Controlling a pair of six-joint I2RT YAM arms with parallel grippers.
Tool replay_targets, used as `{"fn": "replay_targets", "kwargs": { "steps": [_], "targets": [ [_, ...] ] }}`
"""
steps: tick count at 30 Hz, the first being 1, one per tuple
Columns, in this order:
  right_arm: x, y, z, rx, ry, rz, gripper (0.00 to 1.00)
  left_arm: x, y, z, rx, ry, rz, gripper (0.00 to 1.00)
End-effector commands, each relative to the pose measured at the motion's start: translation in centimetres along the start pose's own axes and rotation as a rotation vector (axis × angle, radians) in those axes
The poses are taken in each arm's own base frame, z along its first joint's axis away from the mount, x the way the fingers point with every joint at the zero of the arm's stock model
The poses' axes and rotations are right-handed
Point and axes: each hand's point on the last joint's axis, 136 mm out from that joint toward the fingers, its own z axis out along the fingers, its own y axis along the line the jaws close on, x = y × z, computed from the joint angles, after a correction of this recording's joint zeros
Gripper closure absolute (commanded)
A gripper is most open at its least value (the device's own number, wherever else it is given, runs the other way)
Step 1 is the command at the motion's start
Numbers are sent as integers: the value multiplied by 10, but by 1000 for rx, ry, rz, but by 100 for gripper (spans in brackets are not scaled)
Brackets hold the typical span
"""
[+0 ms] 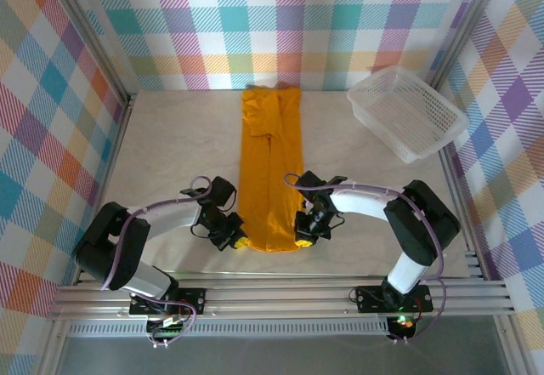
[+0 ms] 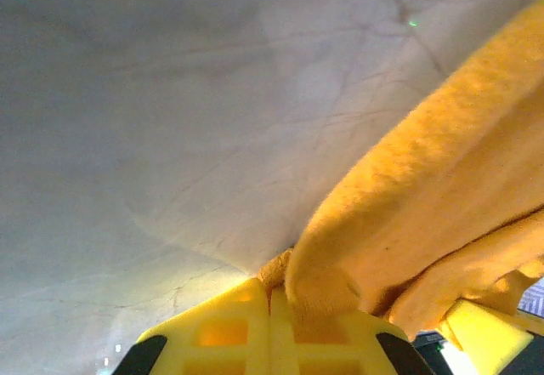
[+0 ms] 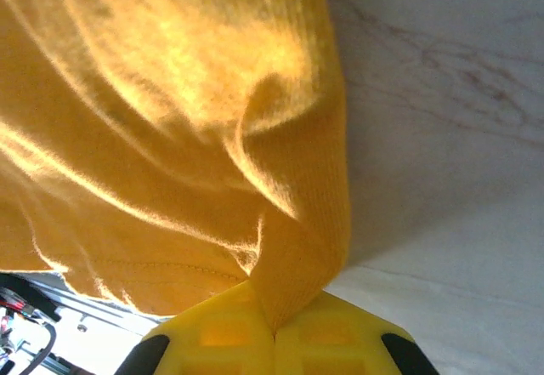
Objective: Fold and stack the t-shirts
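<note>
One orange-yellow t-shirt (image 1: 270, 171) lies as a long narrow strip down the middle of the table, sleeves folded in. My left gripper (image 1: 231, 235) sits at its near left corner and is shut on the t-shirt's edge (image 2: 327, 294), cloth pinched between the yellow fingers (image 2: 229, 332). At the near right corner my right gripper (image 1: 306, 232) is shut on the t-shirt's hem (image 3: 297, 281), which rises in a fold out of its yellow fingers (image 3: 340, 337). The t-shirt's far end reaches the back wall.
A white mesh basket (image 1: 406, 111) stands at the back right, tilted toward the corner. Pale marble tabletop (image 1: 170, 154) lies bare on both sides of the shirt. Chequered walls close in the left, back and right. Aluminium rails (image 1: 280, 294) run along the near edge.
</note>
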Motion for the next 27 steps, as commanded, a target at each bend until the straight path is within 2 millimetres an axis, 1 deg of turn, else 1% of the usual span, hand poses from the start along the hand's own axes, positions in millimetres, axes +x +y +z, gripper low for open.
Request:
{"fn": "replay_targets", "kwargs": {
  "steps": [1, 3, 4, 6, 7, 10, 12, 13, 15, 16, 18, 19, 21, 22, 24, 27],
  "targets": [
    [18, -5, -6, 13, 23, 6, 100, 9, 13, -4, -21, -13, 32, 100],
    [29, -4, -8, 18, 46, -5, 100, 18, 25, -9, -24, -2, 26, 100],
    [34, -3, -9, 23, 54, -3, 100, 23, 27, -11, -5, 5, 20, 100],
    [38, 1, -14, 7, 55, 9, 100, 29, 21, -19, 51, 3, 14, 100],
    [39, 4, -18, -7, 45, 14, 100, 30, 15, -25, 85, -6, 19, 100],
    [29, 13, -33, -18, -8, 21, 100, 26, -12, -42, 161, -56, 51, 100],
    [15, 21, -45, -25, -47, 32, 100, 17, -33, -53, 180, -118, 94, 100],
    [9, 24, -51, -27, -64, 34, 100, 10, -39, -58, 175, -154, 109, 100],
    [-11, 30, -66, -28, -112, 42, 100, -6, -60, -72, 194, -226, 124, 100],
    [-20, 32, -73, -28, -133, 46, 100, -14, -67, -78, 197, -258, 119, 100],
    [-45, 41, -92, -45, -189, 57, 100, -36, -88, -95, 233, -326, 100, 100],
    [-57, 44, -100, -57, -210, 62, 100, -47, -97, -100, 243, -345, 88, 100],
    [-85, 53, -118, -84, -255, 71, 100, -70, -121, -111, 276, -384, 80, 100],
    [-98, 56, -125, -90, -272, 72, 100, -78, -132, -116, 289, -397, 84, 100],
    [-126, 62, -138, -100, -308, 77, 100, -99, -152, -122, 291, -417, 91, 100],
    [-164, 70, -148, -129, -332, 93, 100, -130, -171, -127, 275, -454, 83, 100]
  ]
}}
